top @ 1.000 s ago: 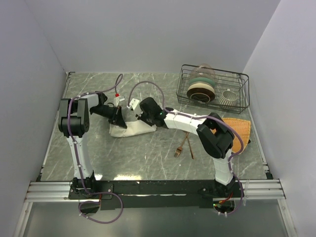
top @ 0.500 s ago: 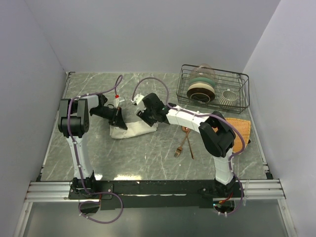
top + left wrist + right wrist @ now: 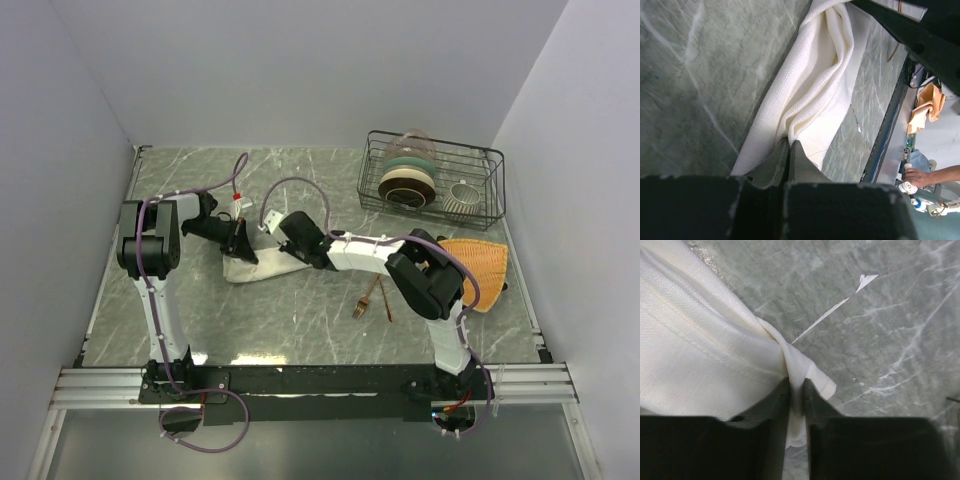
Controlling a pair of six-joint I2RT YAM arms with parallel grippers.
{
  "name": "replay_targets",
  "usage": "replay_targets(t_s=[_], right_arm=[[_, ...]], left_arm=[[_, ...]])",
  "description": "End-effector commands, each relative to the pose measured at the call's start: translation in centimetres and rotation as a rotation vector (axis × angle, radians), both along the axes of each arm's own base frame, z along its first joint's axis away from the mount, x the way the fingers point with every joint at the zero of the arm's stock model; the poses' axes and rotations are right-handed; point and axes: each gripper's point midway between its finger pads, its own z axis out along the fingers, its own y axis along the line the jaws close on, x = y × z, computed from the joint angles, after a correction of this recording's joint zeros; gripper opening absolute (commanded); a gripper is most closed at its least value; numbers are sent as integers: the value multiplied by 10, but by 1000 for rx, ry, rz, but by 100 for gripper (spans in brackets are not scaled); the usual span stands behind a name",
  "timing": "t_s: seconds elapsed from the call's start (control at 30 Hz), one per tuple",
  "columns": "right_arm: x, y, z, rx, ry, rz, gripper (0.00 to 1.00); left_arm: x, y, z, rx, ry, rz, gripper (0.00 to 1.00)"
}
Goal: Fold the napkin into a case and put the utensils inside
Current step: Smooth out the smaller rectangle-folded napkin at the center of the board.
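While gripping the cream-white soft cloth napkin (image 3: pixel 262 263) at both ends, clearly on the folding step: left tool (image 3: pixel 788 142) clamped tight on one rumpled edge, right tool (image 3: pixel 796 382) narrowed onto a twisted corner. Next probably calls for pulling taut and laying flat into a narrow case before touching the copper-coloured metal fork and spoon (image 3: pixel 370 296), lying on the grey marbled bench (image 3: pixel 300 320) well apart to the right. Looks bunched, ridged and limp, mid-bench between both tools.

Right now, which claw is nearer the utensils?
Right. The right claw pinches the napkin at the end nearest the utensils; the left claw pinches its opposite end, farther away.
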Motion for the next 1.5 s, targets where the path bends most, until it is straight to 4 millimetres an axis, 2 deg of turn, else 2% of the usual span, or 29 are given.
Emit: replay_targets(t_s=[0.0, 0.07, 0.1, 0.3, 0.4, 0.43, 0.47, 0.53, 0.6, 0.63, 0.7, 0.87, 0.97, 1.07, 1.13, 1.37, 1.47], right_arm=[[10, -24, -4, -113, -153, -47, 6], [13, -25, 4, -123, -206, -55, 0], [9, -24, 2, -137, -219, -46, 0], [17, -27, 5, -199, -319, -65, 0], [14, -24, 4, -202, -305, -58, 0], [12, -24, 4, -204, -290, -54, 2], [11, -22, 7, -177, -273, -71, 17], [6, -11, 24, -119, -222, -62, 28], [4, 0, 45, -43, -176, -83, 31], [1, 7, 49, -12, -141, -76, 32], [0, 14, 65, 50, -88, -108, 40], [-10, 24, 83, 159, 16, -102, 45], [-11, 18, 86, 181, 67, -104, 46], [-11, 4, 85, 214, 90, -124, 44], [-7, 3, 88, 212, 51, -106, 44], [4, 9, 70, 154, 36, -92, 42], [0, 11, 61, 140, 51, -78, 41]], left_arm=[[-1, 25, -26, 137, -47, -17, 1], [-1, 26, -26, 140, -47, -13, 1], [-1, 28, -27, 145, -44, -11, 1], [-3, 31, -26, 154, -30, -4, 1], [-2, 34, -26, 152, -21, 11, 1], [-3, 34, -26, 151, -19, 10, 1], [-3, 34, -26, 148, -18, 10, 1], [-3, 33, -26, 143, -15, 10, 1], [-3, 33, -26, 141, -16, 9, 1], [-4, 33, -27, 141, -13, 7, 1], [-5, 33, -27, 138, -12, 6, 1], [-6, 33, -27, 138, -13, 5, 1], [-5, 33, -27, 138, -12, 7, 1], [-4, 32, -27, 137, -16, 9, 1], [-5, 32, -27, 137, -15, 10, 1], [-4, 33, -29, 141, -14, 11, 1], [-4, 33, -29, 140, -15, 13, 1]])
